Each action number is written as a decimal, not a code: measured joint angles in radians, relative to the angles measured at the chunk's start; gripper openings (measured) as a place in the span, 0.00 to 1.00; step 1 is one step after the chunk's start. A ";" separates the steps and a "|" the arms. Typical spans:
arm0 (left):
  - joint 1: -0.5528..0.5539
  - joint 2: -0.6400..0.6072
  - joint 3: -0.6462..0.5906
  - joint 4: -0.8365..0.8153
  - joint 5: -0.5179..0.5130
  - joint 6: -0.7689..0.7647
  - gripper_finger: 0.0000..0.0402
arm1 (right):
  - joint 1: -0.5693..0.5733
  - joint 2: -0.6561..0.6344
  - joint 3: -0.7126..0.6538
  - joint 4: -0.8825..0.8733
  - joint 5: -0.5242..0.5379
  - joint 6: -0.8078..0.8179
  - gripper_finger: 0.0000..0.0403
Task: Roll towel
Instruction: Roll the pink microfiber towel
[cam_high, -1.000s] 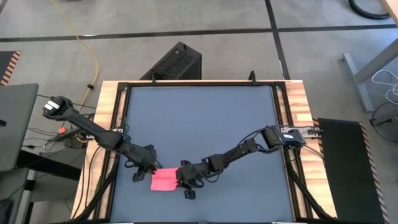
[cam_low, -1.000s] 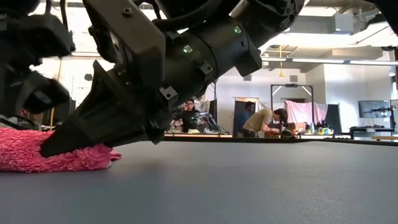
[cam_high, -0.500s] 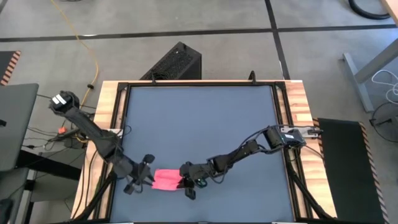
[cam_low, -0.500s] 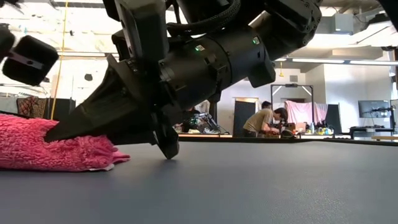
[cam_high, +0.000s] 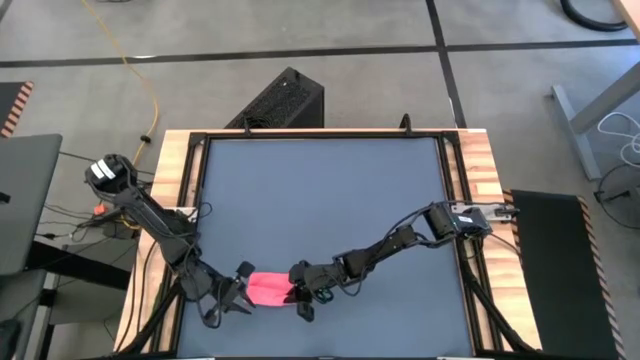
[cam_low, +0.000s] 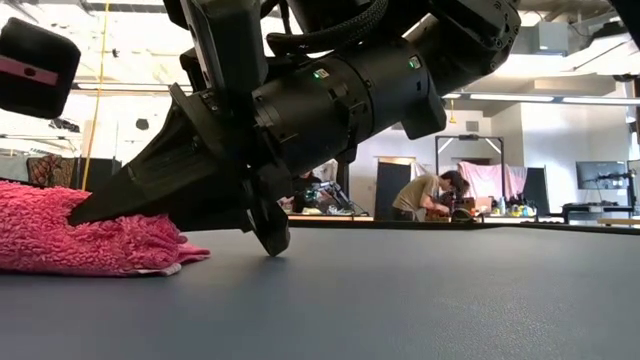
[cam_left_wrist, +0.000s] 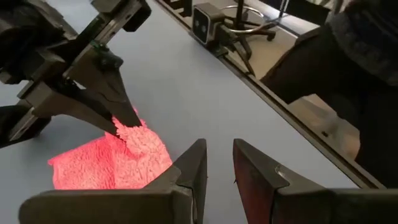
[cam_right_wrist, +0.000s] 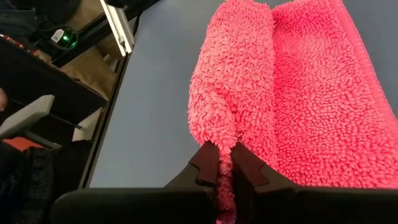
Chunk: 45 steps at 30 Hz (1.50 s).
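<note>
So we're mid-roll here. The towel (cam_high: 266, 289) sits near the table's (cam_high: 320, 190) 6 o'clock edge, a bit toward 7, with one long side already curled into a fat tube and the rest lying flat. The right gripper (cam_right_wrist: 224, 163) has its fingers pinched nearly together on the end of that curled part, right at the towel's 3 o'clock end. The left gripper (cam_left_wrist: 216, 163) is just off the towel's 9 o'clock end, fingers a little apart, nothing between them.

My guess for the next move: keep turning the rolled end over onto the flat part, and the left one probably needs to catch the other end so the roll doesn't go lopsided.

Room-wise, tons of open tabletop toward 12 o'clock. Toward 6 the table edge is close, and the left gripper is already near the frame at 9.
</note>
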 joint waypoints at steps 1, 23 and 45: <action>0.002 0.010 0.000 0.012 -0.004 0.000 0.17 | 0.000 0.000 0.000 0.000 0.000 0.000 0.09; 0.006 0.023 0.140 -0.443 -0.087 -0.068 0.53 | 0.001 0.001 0.000 -0.003 0.017 -0.017 0.09; -0.033 0.219 0.225 -0.552 -0.175 -0.168 0.39 | 0.004 0.001 0.000 -0.002 0.030 -0.003 0.09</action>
